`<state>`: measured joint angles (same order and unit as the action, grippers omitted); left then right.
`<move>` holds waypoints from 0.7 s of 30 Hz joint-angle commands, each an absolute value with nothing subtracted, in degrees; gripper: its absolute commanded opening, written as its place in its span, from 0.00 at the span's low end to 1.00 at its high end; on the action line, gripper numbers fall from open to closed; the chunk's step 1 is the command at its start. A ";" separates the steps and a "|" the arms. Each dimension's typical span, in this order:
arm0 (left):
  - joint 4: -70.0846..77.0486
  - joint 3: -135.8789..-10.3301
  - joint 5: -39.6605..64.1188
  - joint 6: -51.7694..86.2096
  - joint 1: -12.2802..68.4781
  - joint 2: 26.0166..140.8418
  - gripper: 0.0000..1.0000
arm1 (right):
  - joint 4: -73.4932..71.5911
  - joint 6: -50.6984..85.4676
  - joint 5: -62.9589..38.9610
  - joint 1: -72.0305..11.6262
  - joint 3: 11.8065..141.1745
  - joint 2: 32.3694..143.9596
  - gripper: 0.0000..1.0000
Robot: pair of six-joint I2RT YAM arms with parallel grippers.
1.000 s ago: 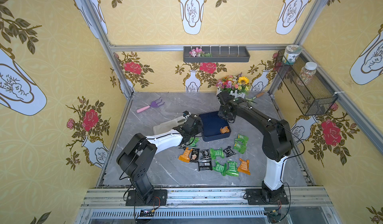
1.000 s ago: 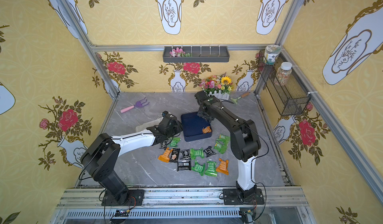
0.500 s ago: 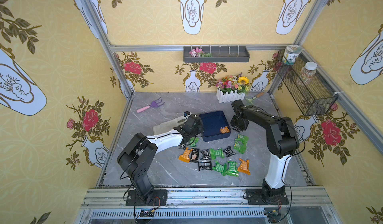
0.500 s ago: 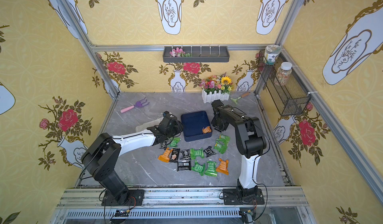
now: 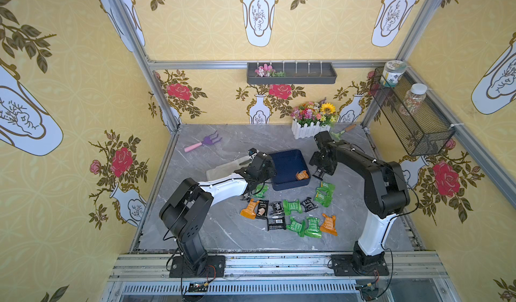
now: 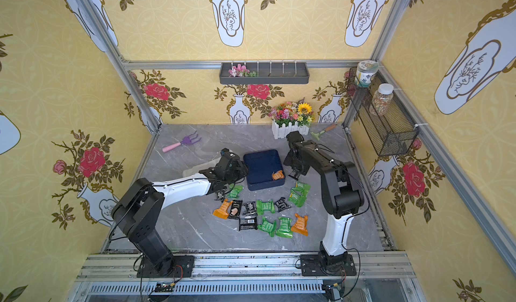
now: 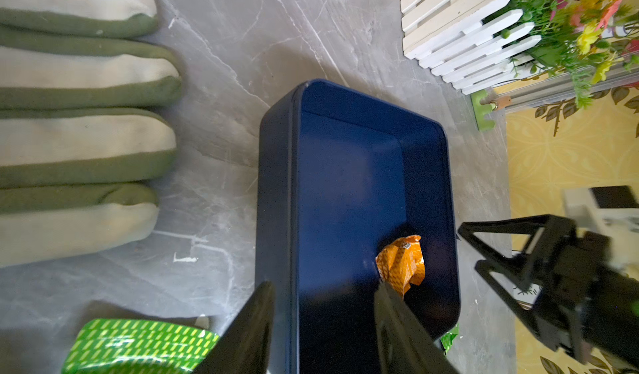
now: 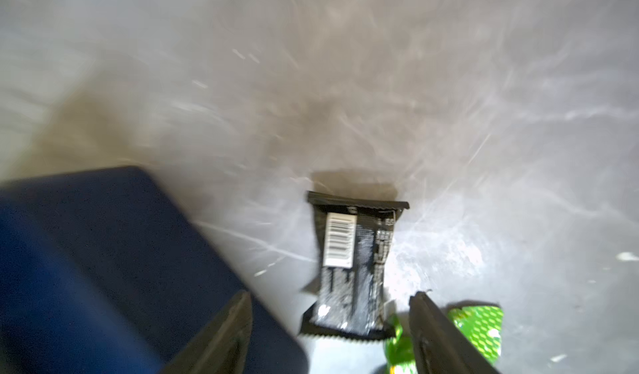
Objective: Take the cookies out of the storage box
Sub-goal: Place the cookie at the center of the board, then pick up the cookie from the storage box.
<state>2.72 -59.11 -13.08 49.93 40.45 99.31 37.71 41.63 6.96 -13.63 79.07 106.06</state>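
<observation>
One orange packet (image 5: 302,175) left in box (image 5: 284,165); both grippers empty.
Table (image 5: 223,230): many packets (image 6: 265,207) lie out on its near side, the box mid-table beyond them. Left gripper (image 7: 323,287): jaws apart, astride the box's left wall, one finger outside and one inside, clamping nothing. Right gripper (image 8: 330,295): jaws wide, just right of the box, with a black packet (image 8: 352,261) beyond its tips, ungripped; that view is blurred. Orange packet: alone in the box's near-right corner, crumpled, close against both walls. Judged light, crinkly and slick, the cookie inside brittle. Best hold: a light pinch from above on the raised crumpled fold, not the flat body. The corner walls leave little finger room.
</observation>
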 commanded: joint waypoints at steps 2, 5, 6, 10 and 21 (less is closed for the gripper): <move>1.76 -60.93 -12.12 45.92 40.97 100.45 0.51 | 35.89 35.18 7.12 -15.34 78.74 101.57 0.76; -1.80 -64.62 -13.31 42.92 41.99 101.86 0.52 | 33.26 29.70 2.16 -16.27 77.25 100.31 0.75; -3.11 -65.26 -13.53 42.48 42.14 102.27 0.52 | 32.88 27.55 0.02 -16.78 77.06 100.43 0.75; -3.34 -66.57 -11.18 37.64 43.07 102.93 0.53 | 33.56 26.52 -0.82 -18.07 76.05 99.88 0.74; -12.50 -84.63 1.21 23.53 45.61 117.73 0.54 | 34.90 31.46 2.86 -12.57 65.93 85.75 0.71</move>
<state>-9.50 -82.65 -3.92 27.03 45.52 115.13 33.32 30.41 1.43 -13.23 67.00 87.50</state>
